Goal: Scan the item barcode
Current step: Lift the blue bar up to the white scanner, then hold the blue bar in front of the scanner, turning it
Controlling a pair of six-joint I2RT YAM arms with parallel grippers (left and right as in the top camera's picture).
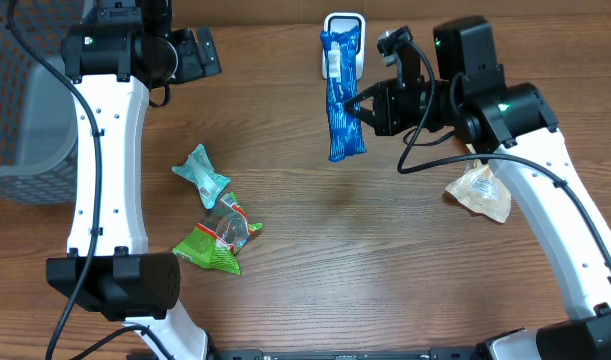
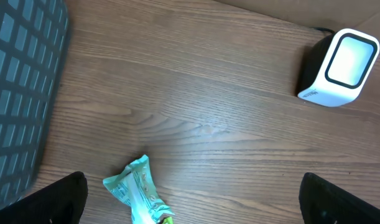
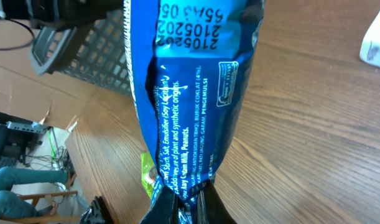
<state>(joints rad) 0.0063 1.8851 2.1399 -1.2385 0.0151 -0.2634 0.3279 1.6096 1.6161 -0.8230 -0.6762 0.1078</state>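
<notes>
A long blue snack packet (image 1: 341, 92) hangs in the air in front of the white barcode scanner (image 1: 345, 38) at the back of the table. My right gripper (image 1: 361, 108) is shut on the packet's side edge. In the right wrist view the blue packet (image 3: 190, 93) fills the middle, with white print facing the camera, and the right gripper (image 3: 193, 202) pinches its side edge. My left gripper (image 2: 193, 205) is open and holds nothing, high over the table's back left. The scanner (image 2: 339, 65) shows at the upper right of the left wrist view.
A teal wrapper (image 1: 200, 172), a green packet (image 1: 220, 238) and a tan packet (image 1: 480, 190) lie on the wooden table (image 1: 385, 260). A grey basket (image 1: 20, 115) stands at the left edge. The teal wrapper (image 2: 137, 190) lies below the left fingers.
</notes>
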